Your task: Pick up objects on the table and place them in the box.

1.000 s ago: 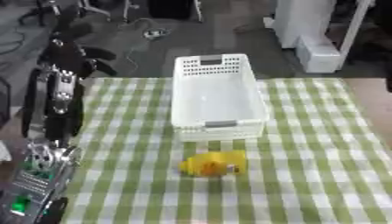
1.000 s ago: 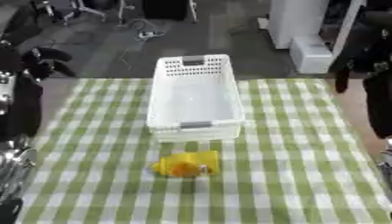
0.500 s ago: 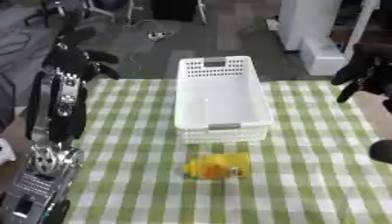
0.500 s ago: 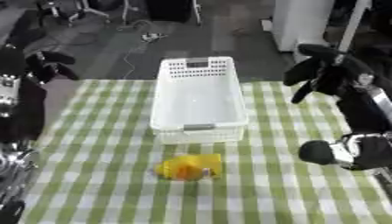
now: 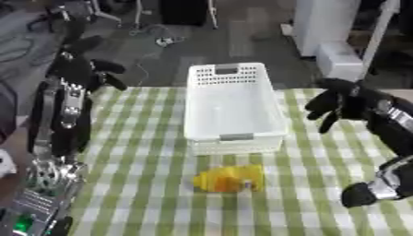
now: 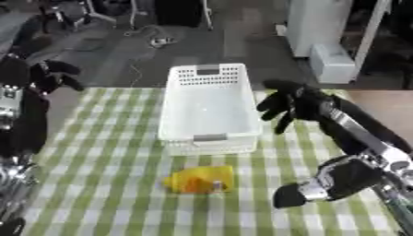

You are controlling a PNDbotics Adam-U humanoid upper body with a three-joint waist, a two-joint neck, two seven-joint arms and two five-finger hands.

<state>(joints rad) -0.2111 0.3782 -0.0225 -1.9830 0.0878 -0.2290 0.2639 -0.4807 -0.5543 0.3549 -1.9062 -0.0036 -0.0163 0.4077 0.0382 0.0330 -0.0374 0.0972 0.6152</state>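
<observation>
A white slotted plastic box [image 5: 232, 109] stands in the middle of the green checked table, with nothing seen inside. A yellow object [image 5: 230, 179] with a small label lies on the cloth just in front of the box. My right hand [image 5: 336, 104] hangs above the table to the right of the box, fingers loosely spread and pointing toward the box, holding nothing. My left hand [image 5: 83, 69] is raised at the table's far left corner, well away from the yellow object, fingers relaxed and holding nothing.
My left arm [image 5: 58, 124] runs down the left edge of the table. My right forearm and elbow [image 6: 347, 170] cross the right side of the table. Cables and white equipment [image 5: 339, 59] stand on the floor beyond the far edge.
My right hand has swung in from the right and now hangs lower and closer to the box. The camera has shifted a little; box and yellow object lie as before.
</observation>
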